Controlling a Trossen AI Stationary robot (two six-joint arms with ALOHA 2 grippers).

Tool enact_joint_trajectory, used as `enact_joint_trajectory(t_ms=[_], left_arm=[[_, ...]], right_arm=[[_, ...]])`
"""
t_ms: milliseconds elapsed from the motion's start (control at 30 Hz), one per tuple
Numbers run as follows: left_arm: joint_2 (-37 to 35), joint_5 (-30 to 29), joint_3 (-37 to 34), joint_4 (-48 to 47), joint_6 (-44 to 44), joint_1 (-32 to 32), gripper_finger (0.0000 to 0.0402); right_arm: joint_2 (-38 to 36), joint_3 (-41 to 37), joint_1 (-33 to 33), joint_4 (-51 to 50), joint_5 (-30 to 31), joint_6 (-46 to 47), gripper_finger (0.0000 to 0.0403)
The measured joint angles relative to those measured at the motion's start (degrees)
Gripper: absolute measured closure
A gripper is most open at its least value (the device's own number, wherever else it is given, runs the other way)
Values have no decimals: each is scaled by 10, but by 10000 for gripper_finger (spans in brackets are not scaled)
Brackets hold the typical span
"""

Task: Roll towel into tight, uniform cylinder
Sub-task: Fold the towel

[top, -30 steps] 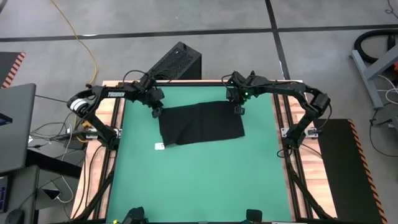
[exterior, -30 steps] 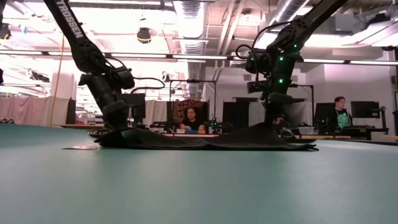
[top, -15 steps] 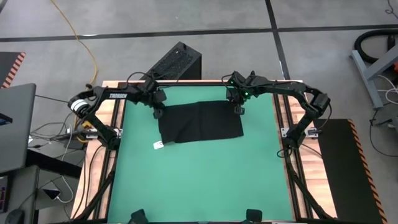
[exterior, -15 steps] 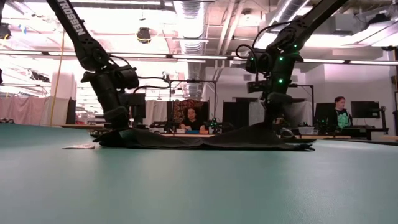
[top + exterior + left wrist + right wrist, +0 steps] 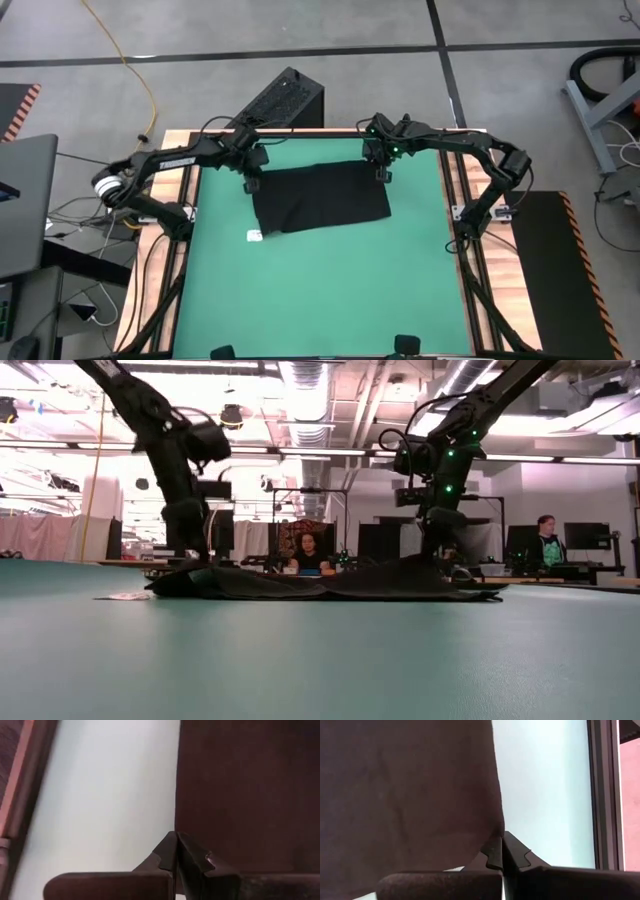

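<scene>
The black towel (image 5: 320,197) lies spread on the green mat (image 5: 320,290), toward the table's far edge. Its small white tag (image 5: 256,236) sticks out at the near left corner. My left gripper (image 5: 249,185) is shut at the towel's far left corner. My right gripper (image 5: 381,176) is shut at the far right corner. In the low view the towel (image 5: 320,585) lies flat in the middle and rises a little under each gripper. My left gripper pinches the towel's far left corner (image 5: 181,837) between its two fingers, slanting down from above. The corner is raised a little; the rest of the cloth lies on the mat. One layer or several, I cannot tell. My right gripper pinches the towel's far right corner (image 5: 496,836) between its two fingers, slanting down from above. That corner stands in a low peak (image 5: 432,563) above the mat, and the cloth slopes down from it.
A black ribbed box (image 5: 285,100) stands just beyond the table's far edge. Wooden rails (image 5: 182,200) border the mat left and right. The near half of the mat is bare green. People (image 5: 305,550) sit in the room behind the table.
My left gripper has risen at the towel's far left corner and its arm has swung a little. That corner has come up off the mat slightly with it, while the rest of the towel has stayed where it was.
</scene>
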Motion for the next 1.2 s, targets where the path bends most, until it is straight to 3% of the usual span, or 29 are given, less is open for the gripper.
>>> enact_joint_trajectory(t_ms=[233, 433, 567, 767, 967, 1200], left_arm=[[-52, -20, 2, 1, 0, -10, 401], [-72, -49, 2, -3, -2, -16, 401], [-75, -52, 2, -19, -5, -17, 401], [-77, -134, 5, -17, 4, -41, 401], [-97, -197, 49, -31, 5, -71, 401], [-122, -209, 115, -81, 5, -97, 401]], right_arm=[[0, 0, 2, 10, 3, -3, 396], [-20, 0, 7, 24, 58, -11, 400], [-38, 0, 7, 25, 59, -12, 400], [-67, 0, 17, 35, 87, -12, 400], [-116, 0, 33, 44, 159, -12, 402], [-172, 0, 44, 44, 194, 1, 402]])
